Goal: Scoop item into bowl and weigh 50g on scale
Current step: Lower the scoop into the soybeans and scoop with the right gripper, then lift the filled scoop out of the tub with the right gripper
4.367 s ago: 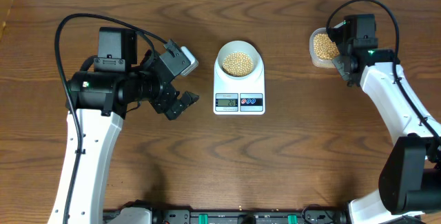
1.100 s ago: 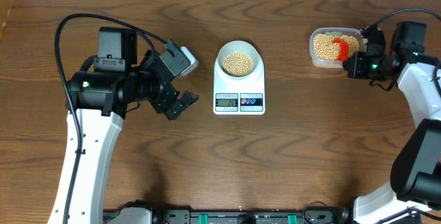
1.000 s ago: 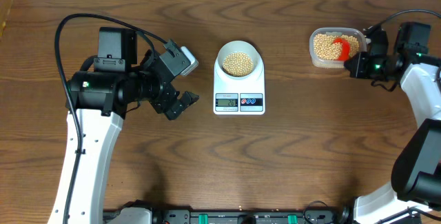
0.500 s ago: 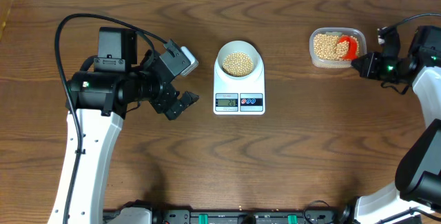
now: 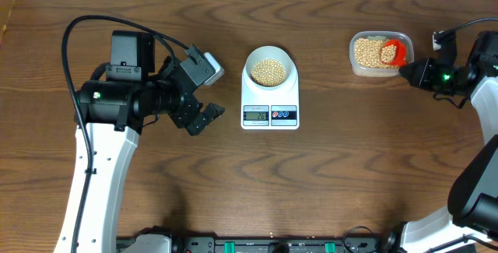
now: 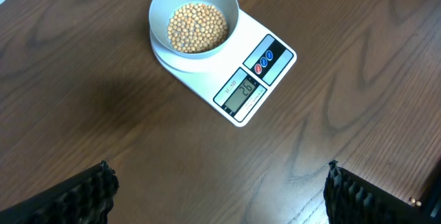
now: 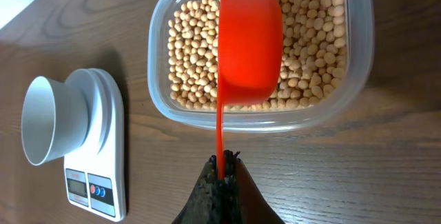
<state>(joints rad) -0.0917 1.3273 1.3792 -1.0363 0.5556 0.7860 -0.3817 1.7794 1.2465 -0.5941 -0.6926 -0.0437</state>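
Note:
A small white bowl (image 5: 270, 49) holding tan beans (image 5: 269, 70) sits on the white scale (image 5: 270, 96), whose display is lit. More beans (image 7: 189, 52) fill a clear tub (image 5: 354, 62) at the far right. My right gripper (image 5: 416, 72) is shut on the thin handle of a red scoop (image 5: 394, 50). The scoop's cup lies among the beans at the tub's right end, with some beans in it. In the right wrist view the scoop (image 7: 249, 45) shows its back, above my right gripper (image 7: 222, 160). My left gripper (image 5: 206, 117) hangs open left of the scale with nothing in it.
The left wrist view looks down on the bowl (image 6: 160, 3) and the scale (image 6: 207, 86), with my left gripper (image 6: 220, 182) over bare wood in front of them. The tub stands close to the table's back edge.
My right gripper has drawn back to the right, dragging the red scoop across the tub from its middle to its right end. The left arm has not moved.

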